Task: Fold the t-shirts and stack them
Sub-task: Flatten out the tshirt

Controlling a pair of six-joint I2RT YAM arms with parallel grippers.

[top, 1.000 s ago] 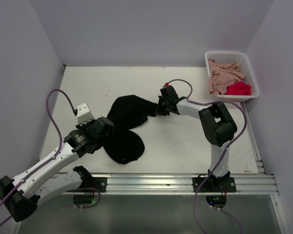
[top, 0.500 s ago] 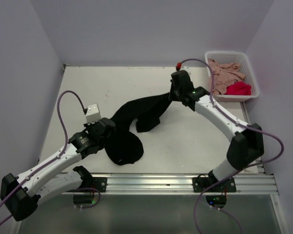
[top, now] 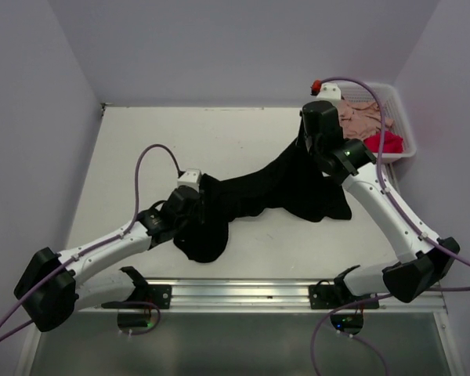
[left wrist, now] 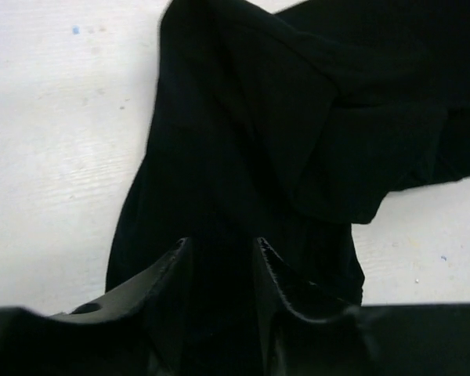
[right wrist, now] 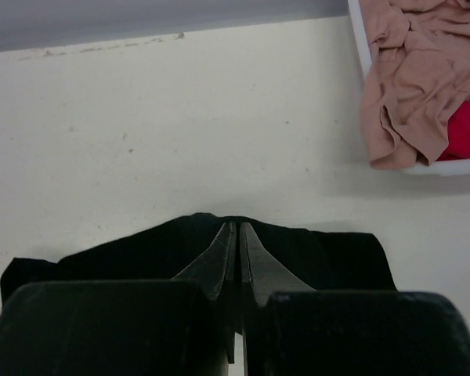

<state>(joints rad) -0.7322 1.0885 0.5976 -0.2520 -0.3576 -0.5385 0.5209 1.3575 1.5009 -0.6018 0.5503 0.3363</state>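
Two white robot arms with black joints
The left arm and the right arm are made of white tubes with chunky black joints. Thin purple cables loop off them. The right arm has a small red plug and black fingers.

Black t-shirt: soft matt cloth
My right fingers looked like dull dark plastic; the table was smooth, white, faintly speckled; the far basket, white plastic.
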